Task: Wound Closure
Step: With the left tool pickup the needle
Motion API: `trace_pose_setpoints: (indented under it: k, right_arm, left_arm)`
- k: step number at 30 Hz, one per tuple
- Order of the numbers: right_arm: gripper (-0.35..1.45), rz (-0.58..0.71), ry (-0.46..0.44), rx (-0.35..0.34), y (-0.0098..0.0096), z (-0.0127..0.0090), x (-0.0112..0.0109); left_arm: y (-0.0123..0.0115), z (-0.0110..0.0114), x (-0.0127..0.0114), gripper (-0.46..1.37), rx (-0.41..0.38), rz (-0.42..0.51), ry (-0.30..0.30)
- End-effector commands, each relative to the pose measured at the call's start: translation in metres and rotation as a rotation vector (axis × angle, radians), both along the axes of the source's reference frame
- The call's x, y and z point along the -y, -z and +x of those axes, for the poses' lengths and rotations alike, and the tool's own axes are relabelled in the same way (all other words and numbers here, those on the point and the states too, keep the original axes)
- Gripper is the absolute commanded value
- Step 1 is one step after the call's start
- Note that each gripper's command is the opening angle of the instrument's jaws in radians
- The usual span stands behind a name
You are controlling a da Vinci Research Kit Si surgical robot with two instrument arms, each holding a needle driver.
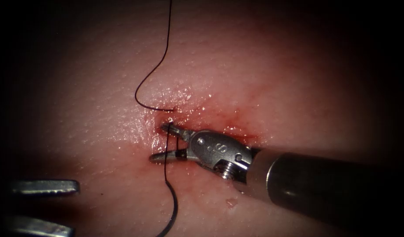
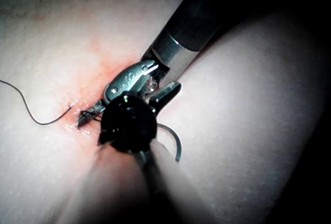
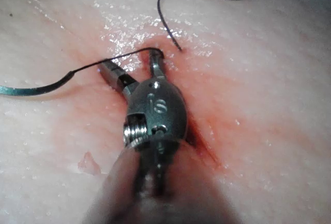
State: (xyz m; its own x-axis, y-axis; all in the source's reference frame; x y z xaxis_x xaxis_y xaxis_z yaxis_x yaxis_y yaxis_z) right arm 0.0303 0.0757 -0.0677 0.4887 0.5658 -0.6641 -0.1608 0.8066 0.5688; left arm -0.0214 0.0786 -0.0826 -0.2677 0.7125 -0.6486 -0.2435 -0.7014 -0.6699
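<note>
Now the needle lies on the tissue below the cut, its thread running up between your right tool's parted jaws, which hold nothing. Your left tool waits well off to the left, jaws apart and empty; the right one is nearer.

The right tool sat with jaws spread on the cut, thread strung between them, blocking that spot; the left tool waited well apart, bare tissue lying open around them
</note>
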Motion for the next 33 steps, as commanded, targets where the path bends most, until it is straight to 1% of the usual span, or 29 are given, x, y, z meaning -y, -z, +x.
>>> trace_pose_setpoints:
  k: [1, 3, 5, 7, 12, 15, 18, 19, 21, 24, 26, 31, 33]
  right_arm:
    - [1.41, 0.005, 0.006, -0.006, 0.0, 0.0, 0.0]
    - [1.42, 0.005, 0.006, -0.005, 0.0001, 0.0, 0.0]
    - [1.42, 0.005, 0.006, -0.005, 0.0001, 0.0, 0.0]
    - [1.42, 0.005, 0.006, -0.005, 0.0001, 0.0001, 0.0]
    - [1.43, 0.005, 0.004, -0.008, 0.0001, 0.0, 0.0]
    - [1.43, 0.005, 0.006, -0.005, 0.0001, 0.0, 0.0001]
    - [1.43, 0.006, 0.012, 0.002, 0.0001, 0.0, 0.0001]
    - [1.43, 0.004, 0.012, 0.006, 0.0001, 0.0, 0.0001]
    - [1.42, -0.002, 0.014, 0.009, 0.0001, 0.0, 0.0002]
    - [1.42, -0.011, 0.015, 0.018, 0.0002, 0.0, 0.0002]
    - [1.42, -0.015, 0.021, 0.021, 0.0002, 0.0, 0.0002]
    - [1.42, -0.016, 0.025, 0.03, 0.0002, 0.0, 0.0003]
    - [1.42, -0.016, 0.027, 0.033, 0.0001, 0.0, 0.0003]
  left_arm:
    - [0.0, 0.0, 0.0, 0.24, 0.0, 0.0, 0.0]
    - [0.0, 0.0001, 0.0, 0.24, 0.001, 0.001, -0.001]
    - [0.0002, 0.0003, 0.0001, 0.3, 0.001, 0.001, -0.002]
    - [0.0003, 0.0004, 0.0002, 0.39, -0.001, -0.005, -0.002]
    - [0.0003, 0.0004, 0.0003, 0.59, -0.012, 0.03, 0.02]
    - [0.0001, -0.0001, 0.0005, 0.71, -0.022, 0.024, 0.027]
    - [-0.0002, -0.0006, 0.0007, 0.74, -0.039, 0.022, 0.02]
    - [-0.0006, -0.001, 0.0009, 0.77, -0.063, 0.025, 0.009]
    - [-0.0012, -0.0016, 0.0011, 0.77, -0.091, 0.02, -0.002]
    - [-0.0021, -0.0024, 0.0015, 0.76, -0.114, 0.017, -0.006]
    - [-0.0028, -0.0029, 0.0017, 0.74, -0.14, 0.013, -0.02]
    - [-0.0042, -0.0035, 0.0019, 0.65, -0.158, 0.008, -0.026]
    - [-0.0049, -0.0036, 0.002, 0.64, -0.186, 0.001, -0.031]
